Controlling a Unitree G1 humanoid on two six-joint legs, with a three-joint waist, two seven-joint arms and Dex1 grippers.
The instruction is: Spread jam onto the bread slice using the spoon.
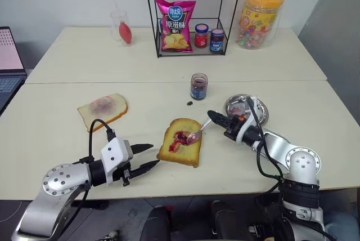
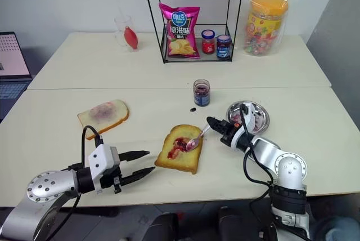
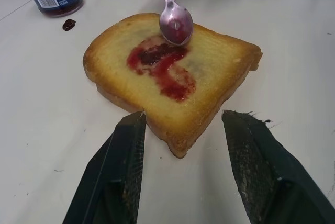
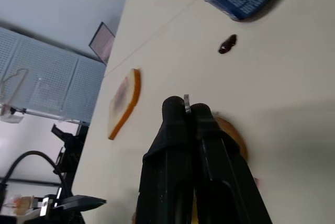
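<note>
The golden-brown bread slice (image 1: 180, 142) lies near the table's front, with a red smear of jam (image 3: 162, 67) across its middle. The small silver spoon (image 1: 198, 132) has its bowl (image 3: 176, 24) resting on the slice's right edge, jam on it. My right gripper (image 1: 212, 116) is shut on the spoon's handle (image 4: 186, 103), just right of the slice. My left gripper (image 1: 148, 157) hangs part open above the table just left of the slice, its fingers (image 3: 118, 171) pointing at the near crust. The jam jar (image 1: 198, 86) with a blue label stands behind the slice.
A paler slice with a purplish smear (image 1: 102, 110) lies to the left. A round steel dish (image 1: 246, 107) sits behind my right arm. A dark jam drop (image 1: 189, 103) lies near the jar. A wire rack (image 1: 191, 24) with chips and two small jars stands at the back.
</note>
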